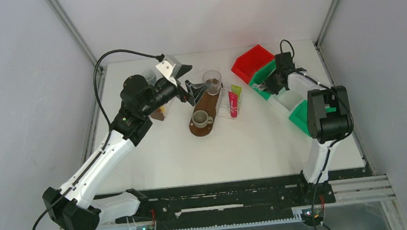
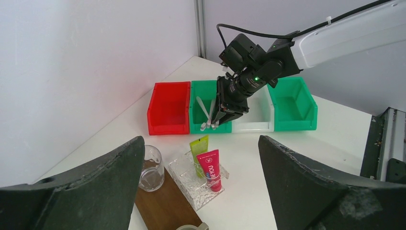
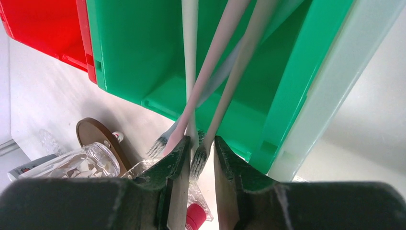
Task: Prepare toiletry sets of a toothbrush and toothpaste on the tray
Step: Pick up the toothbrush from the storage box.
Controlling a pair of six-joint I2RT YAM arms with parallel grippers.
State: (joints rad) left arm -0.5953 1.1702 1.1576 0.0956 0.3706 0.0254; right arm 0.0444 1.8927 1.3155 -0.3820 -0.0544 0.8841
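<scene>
The white table [image 1: 233, 157] lies bare and wide from the near edge, by the arm bases, up to the long brown wooden board [image 1: 206, 100]; here is the most room to move. The left gripper [image 1: 188, 80] hangs over the far left end of this board, its jaws spread very wide and holding nothing.

On the board stand a grey mug [image 1: 201, 118] and, farther, a clear drinking glass [image 1: 212, 82]. The left wrist view cuts the mug off at its lower border.

Just right of the board lies the clear ribbed plastic tray [image 2: 191, 189]. The pink-red toothpaste tube [image 2: 211, 167] and the lime green toothpaste tube [image 2: 198, 145] stand in it side by side.

A strip of free table separates the tray from the row of bins near the right wall: red plastic bin [image 2: 167, 108], green plastic bin [image 2: 198, 91], white plastic bin [image 2: 258, 125], second green bin [image 2: 292, 103].

The right gripper [image 3: 201, 143] is at the front lip of the green plastic bin, where four thin toothbrushes [image 2: 205, 111] lean out. Its jaws are narrow, one on each side of a bristle head [image 3: 199, 162]. I cannot tell if they already pinch it, because the fingers cover the contact.
</scene>
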